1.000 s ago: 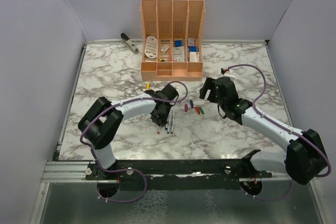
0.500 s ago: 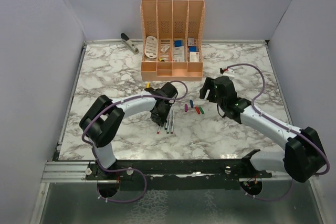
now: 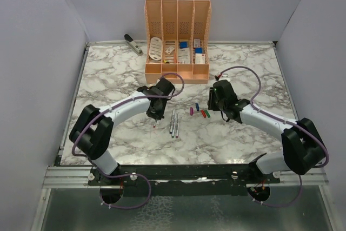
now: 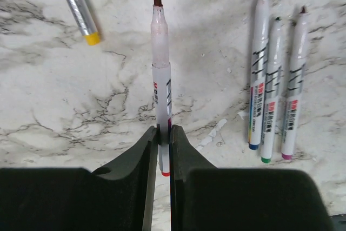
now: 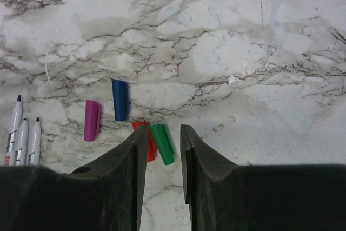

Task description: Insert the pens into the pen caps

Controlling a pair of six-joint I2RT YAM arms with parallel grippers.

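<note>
My left gripper (image 4: 162, 133) (image 3: 155, 114) is shut on a whitish pen (image 4: 161, 79) with a dark red tip, holding it near its red rear end, lifted above the marble. Three more pens (image 4: 272, 90) (image 3: 174, 124) lie side by side to its right. Another pen with a yellow end (image 4: 75, 4) lies at the upper left. The purple cap (image 5: 92, 120), blue cap (image 5: 120, 100), red cap (image 5: 148, 147) and green cap (image 5: 162, 144) lie clustered (image 3: 200, 112). My right gripper (image 5: 163, 128) (image 3: 212, 107) hovers over them, narrowly open; the green cap lies below its jaws, untouched.
An orange organiser (image 3: 177, 41) with stationery stands at the back centre. A grey stapler (image 3: 132, 43) lies at the back left. Grey walls close in the marble table (image 3: 108, 79) on three sides.
My left arm has lifted the red pen away from the three others, up and to the left. My right gripper has come down toward the caps and narrowed its jaws.
</note>
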